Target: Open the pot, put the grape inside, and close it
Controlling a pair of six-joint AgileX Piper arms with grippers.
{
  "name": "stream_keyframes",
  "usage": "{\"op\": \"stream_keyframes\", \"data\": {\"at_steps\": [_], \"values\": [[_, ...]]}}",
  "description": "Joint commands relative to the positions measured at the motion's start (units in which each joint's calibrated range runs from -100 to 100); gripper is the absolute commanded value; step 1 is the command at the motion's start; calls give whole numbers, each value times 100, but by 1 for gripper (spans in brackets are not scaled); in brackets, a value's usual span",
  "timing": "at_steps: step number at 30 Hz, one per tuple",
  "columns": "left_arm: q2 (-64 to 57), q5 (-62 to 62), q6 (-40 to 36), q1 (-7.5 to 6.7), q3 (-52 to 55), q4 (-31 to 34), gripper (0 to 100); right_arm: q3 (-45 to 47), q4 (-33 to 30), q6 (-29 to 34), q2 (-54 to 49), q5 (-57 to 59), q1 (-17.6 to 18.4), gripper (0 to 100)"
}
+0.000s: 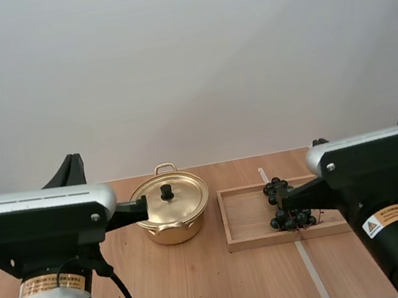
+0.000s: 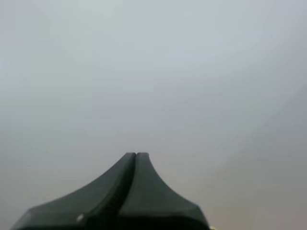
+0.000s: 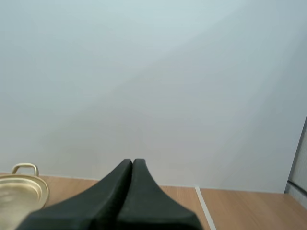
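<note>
Wooden table (image 1: 206, 285), lidded pot (image 1: 171, 209), grapes (image 1: 288, 209)

wall (image 1: 184, 60): plain pale grey | table (image 1: 199, 286): light wood, white strip (image 1: 313, 275) across it

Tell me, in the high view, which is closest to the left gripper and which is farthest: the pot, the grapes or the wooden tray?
1. Pot: closest to the left gripper, on its right.
2. Wooden tray: farther right, past the pot.
3. Grapes: farthest, inside the tray, by the right gripper.
</note>
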Motion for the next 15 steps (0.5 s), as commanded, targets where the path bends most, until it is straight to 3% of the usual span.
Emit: {"op": "stream_keyframes", "data": {"at_steps": [1,6,15], "values": [[-29,532,14,6,-611,45,0,-665,11,20,-23,295,8,0],[361,1888,14,6,-1609,-28,0,-1687,11,20,193,1132,8,0],[1825,4266,256,6,-3556,-524,0,-3489,11,20,2148,2991,8,0]]}}
